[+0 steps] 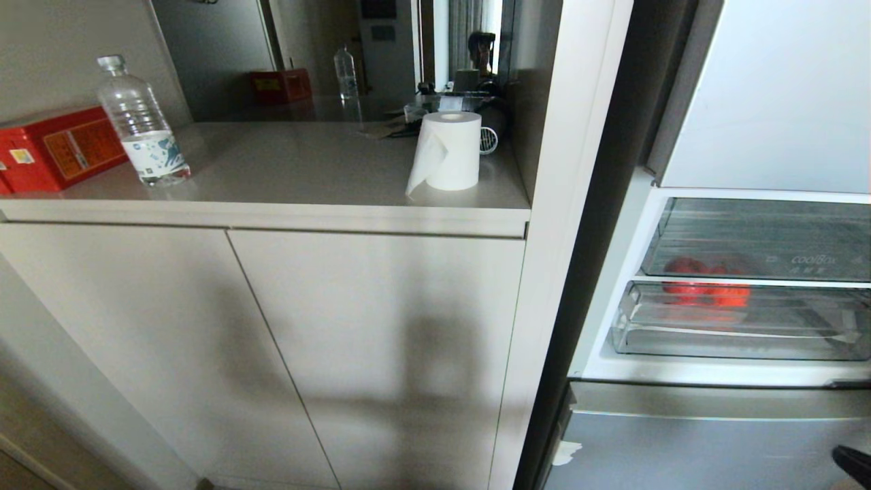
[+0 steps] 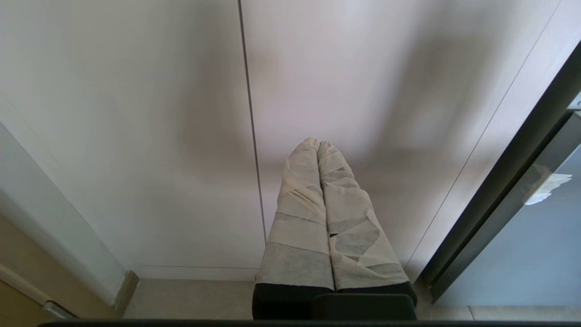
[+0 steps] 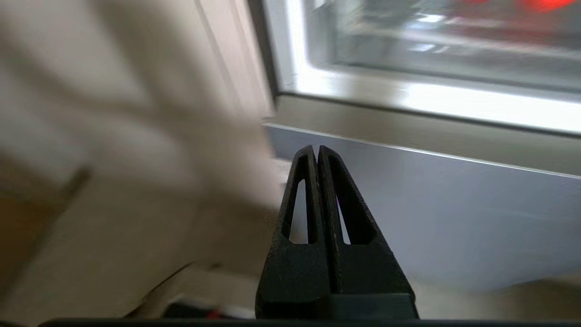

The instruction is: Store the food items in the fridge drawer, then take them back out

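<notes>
Two round food items lie side by side inside the fridge drawer (image 1: 735, 344), a clear bin with a thick front lip: a red one (image 1: 686, 280) and an orange-red one (image 1: 732, 295). The drawer sits pushed in within the open fridge at the right. My right gripper (image 3: 317, 150) is shut and empty, low in front of the grey panel below the drawer; only a dark tip of it (image 1: 854, 464) shows in the head view. A red blur of the fruit (image 3: 544, 3) shows above it. My left gripper (image 2: 317, 144), wrapped in pale tape, is shut and faces the cabinet doors.
A clear bin with printed lettering (image 1: 762, 238) sits above the drawer. The counter (image 1: 306, 177) to the left carries a water bottle (image 1: 141, 126), a red box (image 1: 58, 146) and a paper roll (image 1: 449, 150). A white upright panel (image 1: 565, 224) separates cabinet and fridge.
</notes>
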Robot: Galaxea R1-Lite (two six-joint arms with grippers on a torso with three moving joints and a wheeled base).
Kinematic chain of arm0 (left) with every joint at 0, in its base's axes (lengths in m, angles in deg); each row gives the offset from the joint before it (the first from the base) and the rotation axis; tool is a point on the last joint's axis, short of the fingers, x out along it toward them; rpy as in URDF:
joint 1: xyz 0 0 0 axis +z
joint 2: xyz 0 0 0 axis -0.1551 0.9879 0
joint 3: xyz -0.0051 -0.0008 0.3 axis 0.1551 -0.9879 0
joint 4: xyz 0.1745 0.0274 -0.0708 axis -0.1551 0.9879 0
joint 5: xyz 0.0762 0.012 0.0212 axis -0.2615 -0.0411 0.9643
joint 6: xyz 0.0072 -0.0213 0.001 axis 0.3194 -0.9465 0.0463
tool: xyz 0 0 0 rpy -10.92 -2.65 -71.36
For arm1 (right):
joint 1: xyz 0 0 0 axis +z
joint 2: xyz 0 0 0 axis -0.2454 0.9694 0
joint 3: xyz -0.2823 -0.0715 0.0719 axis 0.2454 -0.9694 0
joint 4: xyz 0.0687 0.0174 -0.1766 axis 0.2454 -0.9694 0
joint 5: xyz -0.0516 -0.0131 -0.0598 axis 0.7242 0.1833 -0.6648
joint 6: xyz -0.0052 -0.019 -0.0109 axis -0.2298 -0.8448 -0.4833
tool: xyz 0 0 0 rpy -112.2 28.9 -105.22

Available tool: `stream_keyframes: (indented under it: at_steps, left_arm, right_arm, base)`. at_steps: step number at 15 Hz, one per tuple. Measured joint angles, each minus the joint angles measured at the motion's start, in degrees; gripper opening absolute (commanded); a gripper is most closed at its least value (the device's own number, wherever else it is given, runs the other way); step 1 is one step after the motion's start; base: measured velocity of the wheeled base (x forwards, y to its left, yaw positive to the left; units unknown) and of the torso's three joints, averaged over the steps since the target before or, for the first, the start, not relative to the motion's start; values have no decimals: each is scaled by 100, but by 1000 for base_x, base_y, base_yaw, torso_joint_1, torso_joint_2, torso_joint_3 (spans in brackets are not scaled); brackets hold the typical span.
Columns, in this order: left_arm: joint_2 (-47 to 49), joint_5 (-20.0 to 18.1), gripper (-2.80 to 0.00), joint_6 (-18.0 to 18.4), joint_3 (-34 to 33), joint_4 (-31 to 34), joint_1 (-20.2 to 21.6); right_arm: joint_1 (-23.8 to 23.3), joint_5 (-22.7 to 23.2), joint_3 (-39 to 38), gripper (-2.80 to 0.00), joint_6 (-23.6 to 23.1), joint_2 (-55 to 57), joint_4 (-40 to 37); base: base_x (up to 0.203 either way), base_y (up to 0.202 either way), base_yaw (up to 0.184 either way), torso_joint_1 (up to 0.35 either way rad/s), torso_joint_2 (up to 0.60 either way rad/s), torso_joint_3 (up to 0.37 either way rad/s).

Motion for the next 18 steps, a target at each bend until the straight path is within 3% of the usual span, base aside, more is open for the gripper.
stream_keyframes:
  at_steps: [2,3,8,12,14,18]
  left_arm:
    - [0,0,-280,0,0,0,0]
    - [0,0,-280,2,0,-2,0]
    - [0,-1,-280,0,0,0,-2]
    - [0,-1,-280,0,0,-2,0]
    - [0,0,-280,1,0,-2,0]
    - [0,0,-280,0,0,-2,-2]
  right_arm:
    - [9,245,119,-280,134,1508,908]
    - [11,330,144,0,199,2270,1455]
    - [20,487,38,0,344,4837,4295]
    - [15,-23,-53,0,314,5782,6091]
    - [26,-133,-78,0,256,6096,6598]
    - [90,-524,0,0,12,6543,6787]
  base:
    - [0,0,0,0,0,0]
    - [0,0,0,0,0,0]
    - [0,0,0,0,0,0]
    - [0,0,0,0,0,0]
    - [0,0,0,0,0,0]
    - [0,0,0,0,0,0]
